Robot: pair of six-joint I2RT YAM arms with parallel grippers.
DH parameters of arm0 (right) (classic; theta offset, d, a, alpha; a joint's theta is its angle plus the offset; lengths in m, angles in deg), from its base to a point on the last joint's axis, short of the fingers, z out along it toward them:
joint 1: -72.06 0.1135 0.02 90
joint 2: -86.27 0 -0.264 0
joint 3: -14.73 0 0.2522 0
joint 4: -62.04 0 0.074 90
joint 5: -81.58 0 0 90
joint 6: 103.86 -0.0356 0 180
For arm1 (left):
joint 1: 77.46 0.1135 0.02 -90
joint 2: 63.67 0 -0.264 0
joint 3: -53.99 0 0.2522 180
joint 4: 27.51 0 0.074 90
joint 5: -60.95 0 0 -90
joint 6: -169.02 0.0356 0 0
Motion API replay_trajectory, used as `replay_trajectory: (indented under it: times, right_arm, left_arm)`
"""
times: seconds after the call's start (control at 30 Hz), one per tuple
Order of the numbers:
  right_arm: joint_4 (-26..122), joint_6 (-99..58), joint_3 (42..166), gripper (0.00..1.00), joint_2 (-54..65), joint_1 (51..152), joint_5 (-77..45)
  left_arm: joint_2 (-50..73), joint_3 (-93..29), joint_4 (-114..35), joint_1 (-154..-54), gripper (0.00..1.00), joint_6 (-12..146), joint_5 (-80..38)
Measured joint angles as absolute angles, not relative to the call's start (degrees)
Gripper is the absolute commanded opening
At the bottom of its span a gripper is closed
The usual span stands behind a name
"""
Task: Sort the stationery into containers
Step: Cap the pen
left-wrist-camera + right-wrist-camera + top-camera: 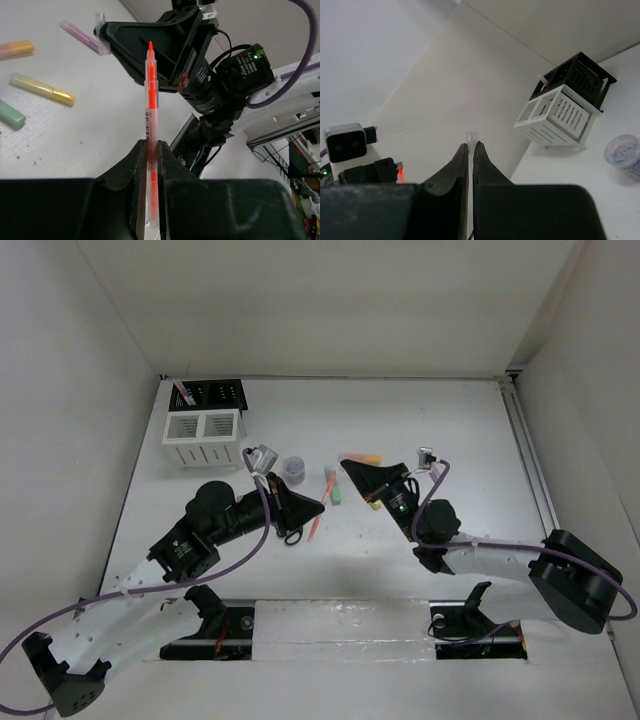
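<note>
Most stationery lies unsorted: a green marker (336, 496) and the tub (293, 468) sit mid-tabletop, well apart from the far-left white organizer (200, 455) and black holder (226, 393). The left pincer (151, 145) is clamped on an orange-red pen (150, 100); the right pincer (471, 146) is pressed together.

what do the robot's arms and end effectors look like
The left arm and right arm have black joints and white links near the bases. The left end effector and right end effector are black wedges narrowing to two slim fingers. A purple cable trails along each arm; the right wrist shows a green light.
</note>
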State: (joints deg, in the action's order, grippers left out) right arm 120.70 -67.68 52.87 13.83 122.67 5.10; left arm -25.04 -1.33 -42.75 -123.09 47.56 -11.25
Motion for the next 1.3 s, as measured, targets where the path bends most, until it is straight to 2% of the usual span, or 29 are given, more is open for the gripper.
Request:
replay_trajectory:
  times: [0.27,0.7,1.3]
  right_arm:
    - [120.7,-67.4,52.9,0.00,11.7,123.2,6.4]
    - [122.2,-62.9,55.1,0.00,20.0,123.6,8.8]
    - [122.3,-62.8,55.3,0.00,17.9,123.6,5.5]
  left_arm:
    - [-24.8,2.1,-37.5,-123.1,0.00,45.9,-8.9]
    - [-24.9,5.1,-32.8,-123.1,0.00,44.0,-7.3]
    - [-23.7,5.1,-29.0,-123.1,0.00,43.8,-6.5]
